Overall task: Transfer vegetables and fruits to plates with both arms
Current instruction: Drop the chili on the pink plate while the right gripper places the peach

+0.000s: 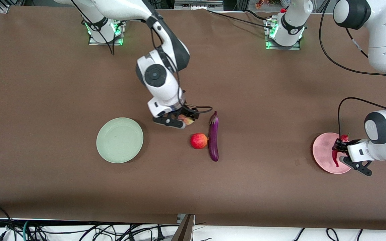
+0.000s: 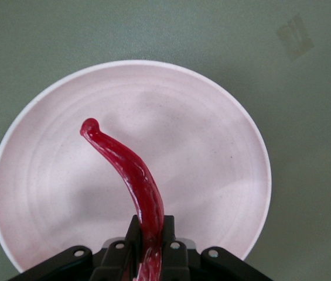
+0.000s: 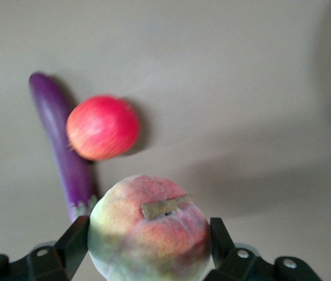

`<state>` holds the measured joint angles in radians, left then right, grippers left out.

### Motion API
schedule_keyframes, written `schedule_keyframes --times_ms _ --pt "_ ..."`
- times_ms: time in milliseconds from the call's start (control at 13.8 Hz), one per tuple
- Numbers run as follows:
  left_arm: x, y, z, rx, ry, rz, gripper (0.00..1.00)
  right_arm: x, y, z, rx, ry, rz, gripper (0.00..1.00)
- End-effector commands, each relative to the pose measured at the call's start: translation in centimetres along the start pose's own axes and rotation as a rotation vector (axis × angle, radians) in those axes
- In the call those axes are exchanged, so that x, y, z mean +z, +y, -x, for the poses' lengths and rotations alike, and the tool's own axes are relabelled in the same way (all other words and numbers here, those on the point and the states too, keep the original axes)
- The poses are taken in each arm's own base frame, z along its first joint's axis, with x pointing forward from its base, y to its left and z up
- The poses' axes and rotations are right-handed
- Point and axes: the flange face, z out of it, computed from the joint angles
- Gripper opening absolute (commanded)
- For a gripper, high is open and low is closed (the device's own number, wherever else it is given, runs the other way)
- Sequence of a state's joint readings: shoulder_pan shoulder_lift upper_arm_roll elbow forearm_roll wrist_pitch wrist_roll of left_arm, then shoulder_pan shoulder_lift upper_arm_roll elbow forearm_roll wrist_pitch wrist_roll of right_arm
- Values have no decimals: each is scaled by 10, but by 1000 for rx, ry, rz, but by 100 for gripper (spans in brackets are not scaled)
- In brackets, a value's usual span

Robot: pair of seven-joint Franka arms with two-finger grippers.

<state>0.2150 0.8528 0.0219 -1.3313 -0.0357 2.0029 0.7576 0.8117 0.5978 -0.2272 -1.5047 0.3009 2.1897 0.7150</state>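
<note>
My right gripper [image 1: 183, 118] is shut on the pale yellow-pink peach [image 1: 187, 120], which fills its jaws in the right wrist view [image 3: 149, 229], over the table beside the eggplant's cap. The purple eggplant [image 1: 213, 136] lies mid-table with the red apple-like fruit [image 1: 198, 141] touching it; both show in the right wrist view, the eggplant [image 3: 60, 140] and the fruit [image 3: 102, 127]. My left gripper [image 1: 338, 150] is shut on the red chili pepper [image 2: 129, 171] and holds it over the pale pink plate [image 1: 323, 153], which also shows in the left wrist view [image 2: 212, 140]. The mint green plate [image 1: 119, 140] holds nothing.
The brown table cover [image 1: 45, 83] spreads all round. Cables hang along the table's front edge [image 1: 79, 231]. A small pale mark [image 1: 297, 162] lies on the cover near the pink plate.
</note>
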Motion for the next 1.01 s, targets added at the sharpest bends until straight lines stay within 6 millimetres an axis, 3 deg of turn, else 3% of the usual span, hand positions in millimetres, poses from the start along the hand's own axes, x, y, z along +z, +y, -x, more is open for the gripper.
schedule_keyframes --times_ms 0,72,217,434,723,796,940 --pt "3 2 -9 31 14 -32 73 -10 62 -52 -70 -10 54 33" --pt "1 -1 -9 29 26 -39 100 -10 88 -76 -91 -5 64 33" --pt "-11 1 -16 36 46 -60 100 -2 138 -115 -153 -13 84 33" --pt "-34 14 -27 49 61 -59 100 8 202 -150 -243 -41 103 33" --pt "-34 35 -30 -17 83 122 100 27 245 -165 -281 -87 123 33" --pt "-42 43 -33 -41 91 142 100 31 253 -168 -291 -94 126 33" --pt "-48 81 -51 -73 92 245 100 40 269 -174 -290 -109 133 33"
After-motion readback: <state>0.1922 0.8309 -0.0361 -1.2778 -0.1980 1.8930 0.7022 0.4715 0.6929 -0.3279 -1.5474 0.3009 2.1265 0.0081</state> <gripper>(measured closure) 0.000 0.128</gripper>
